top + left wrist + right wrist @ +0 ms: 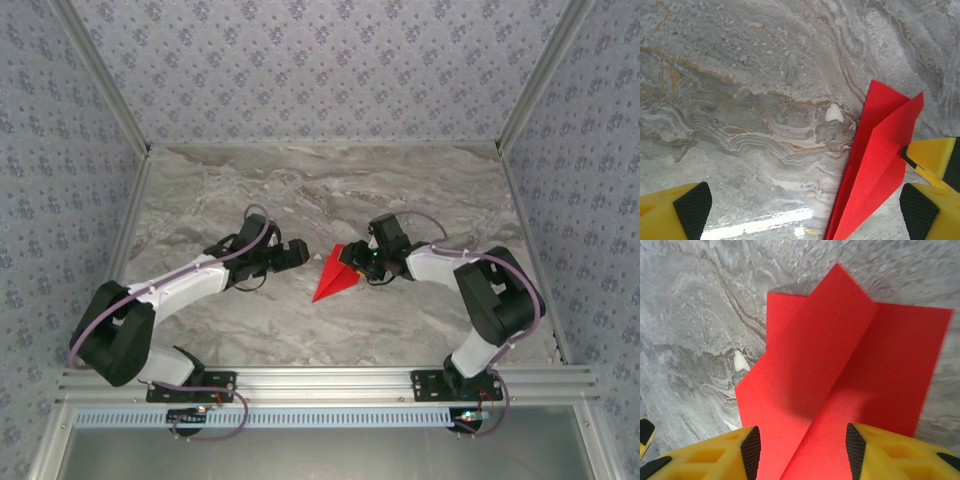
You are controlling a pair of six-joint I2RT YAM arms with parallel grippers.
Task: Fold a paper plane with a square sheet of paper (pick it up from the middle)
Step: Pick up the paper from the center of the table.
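Presently, one item is catalogued: a bright red folded paper plane [335, 273], narrow, dart-shaped, matte and unmarked.

Location: it is laid at the centre of the grey marbled tabletop [300, 190]. In the top view the nose is directed toward 7 o'clock and the tail toward 1 o'clock. A centre crease and layered folds are seen in the right wrist view, with one flap raised off the surface.

Left pincer [298, 253]: it is placed at 9 o'clock of the plane, just beside it. Its black pads [692, 210] are spread wide, and nothing is held.

Right pincer [356, 264]: it is placed at 2 o'clock of the plane, at the tail. Its pads [751, 450] are set a moderate gap apart with the tail end between them. No pinch on the paper is evident.

Progress: the folding is judged essentially done, since a pointed form is presented and no flat square is to be seen. Left to do, by estimate: the plane is to be gripped by its middle and picked up, and perhaps the wings are to be evened.
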